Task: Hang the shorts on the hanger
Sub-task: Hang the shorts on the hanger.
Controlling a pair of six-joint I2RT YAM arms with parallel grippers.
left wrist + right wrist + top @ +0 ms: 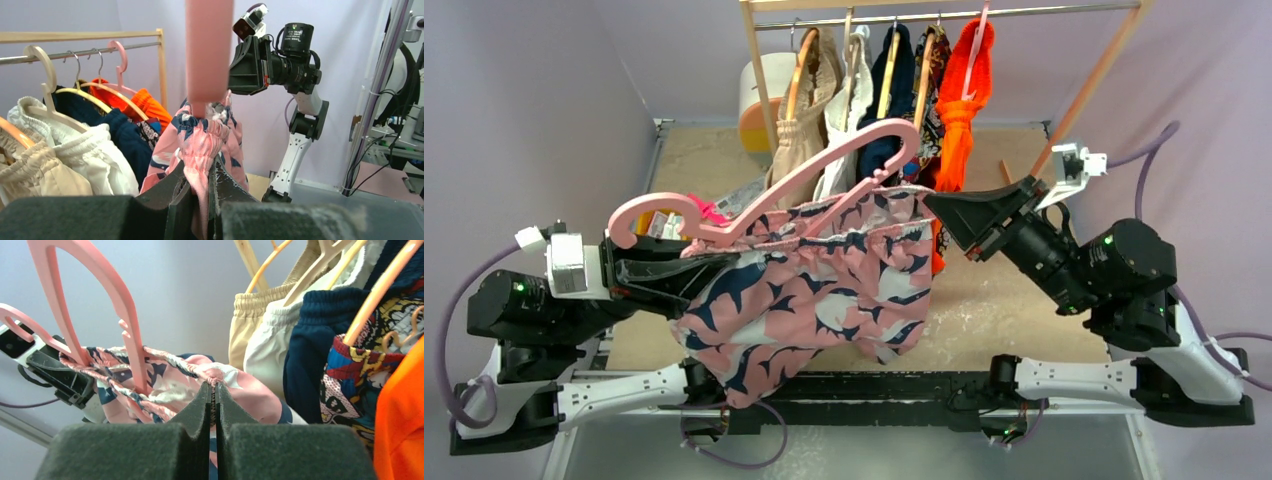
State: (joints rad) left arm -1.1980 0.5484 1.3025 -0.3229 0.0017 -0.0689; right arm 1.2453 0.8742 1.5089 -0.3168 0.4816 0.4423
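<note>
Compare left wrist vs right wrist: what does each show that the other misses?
Left wrist only: the right arm from outside, and the rail; the hanger is just a blurred pink bar. Right wrist only: the hanger's two thin arms meeting the shorts. Both: shorts, orange garment, and each view's own gripper, left gripper and right gripper, shut on the waistband.

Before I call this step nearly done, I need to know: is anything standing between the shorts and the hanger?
Nothing visible does. The hanger already has an arm inside the waistband of the shorts, which the left tool and right tool pinch at opposite ends. The rack clothes hang behind, not between.
</note>
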